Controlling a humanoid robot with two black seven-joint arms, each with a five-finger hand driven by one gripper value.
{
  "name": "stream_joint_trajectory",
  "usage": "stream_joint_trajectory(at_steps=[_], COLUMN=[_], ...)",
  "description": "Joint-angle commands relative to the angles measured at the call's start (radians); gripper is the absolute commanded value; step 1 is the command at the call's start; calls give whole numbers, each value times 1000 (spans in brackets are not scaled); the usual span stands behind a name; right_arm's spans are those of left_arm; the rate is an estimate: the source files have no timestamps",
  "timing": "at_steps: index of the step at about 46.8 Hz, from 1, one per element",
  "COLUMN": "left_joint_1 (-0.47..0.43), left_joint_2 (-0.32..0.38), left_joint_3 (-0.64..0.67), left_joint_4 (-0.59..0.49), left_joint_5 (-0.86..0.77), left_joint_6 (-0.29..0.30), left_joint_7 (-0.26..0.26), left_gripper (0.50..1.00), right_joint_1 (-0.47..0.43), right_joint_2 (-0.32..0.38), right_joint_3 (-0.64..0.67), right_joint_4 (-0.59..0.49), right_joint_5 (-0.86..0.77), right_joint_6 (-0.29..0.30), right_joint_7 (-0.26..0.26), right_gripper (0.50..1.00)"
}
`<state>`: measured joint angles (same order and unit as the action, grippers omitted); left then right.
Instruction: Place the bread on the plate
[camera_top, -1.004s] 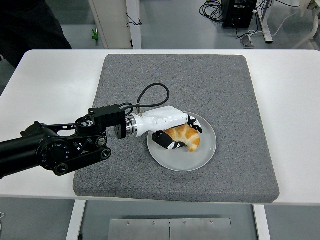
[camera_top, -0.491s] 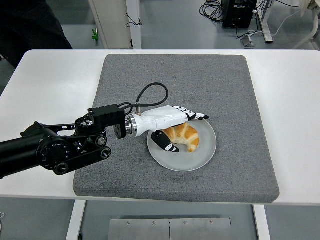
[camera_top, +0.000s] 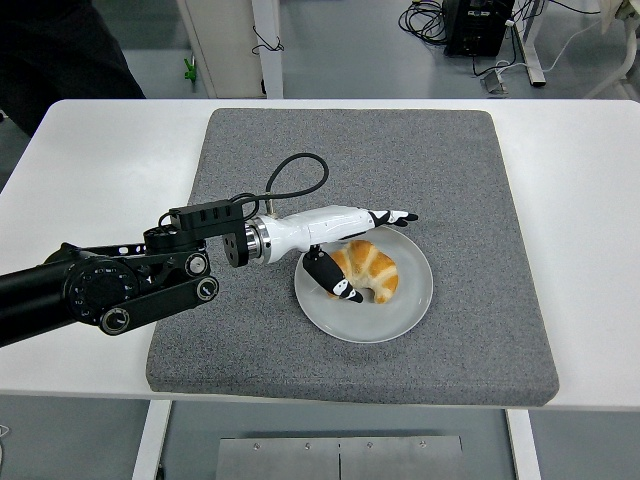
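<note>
A golden croissant-shaped bread (camera_top: 368, 270) lies on the grey round plate (camera_top: 405, 308), which sits on the grey mat. My left hand (camera_top: 372, 252) hovers at the plate's left side, fingers stretched straight out over the bread's far side and the thumb (camera_top: 333, 280) pointing down beside its near left end. The hand is open and holds nothing. The bread rests free on the plate. My right arm does not show.
The grey foam mat (camera_top: 440, 160) covers the middle of the white table (camera_top: 90, 170). A black cable loops up from my left wrist (camera_top: 290, 175). A dark-clothed person stands at the top left (camera_top: 60, 50).
My left hand let go of the bread: its fingers uncurled and straightened, then lifted a little up and away. The bread stays on the plate.
</note>
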<state>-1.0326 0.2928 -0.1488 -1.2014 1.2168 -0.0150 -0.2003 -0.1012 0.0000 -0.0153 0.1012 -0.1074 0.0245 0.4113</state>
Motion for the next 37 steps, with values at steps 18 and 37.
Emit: stream_joint_trajectory(at_steps=[18, 37], left_joint_1=[16, 34], left_joint_2=[37, 28], left_joint_3=[-132, -195], left_joint_4=[9, 124], left_joint_5=[-425, -729], left_joint_6=[-13, 43], left_joint_7=[2, -2], left_gripper=[972, 972], right_joint_1=[0, 0], right_joint_2=[0, 0], right_joint_3=[0, 0], right_joint_4=[0, 0], right_joint_5=[0, 0], right_joint_6=[0, 0], right_joint_7=[0, 0], right_gripper=[1000, 1000])
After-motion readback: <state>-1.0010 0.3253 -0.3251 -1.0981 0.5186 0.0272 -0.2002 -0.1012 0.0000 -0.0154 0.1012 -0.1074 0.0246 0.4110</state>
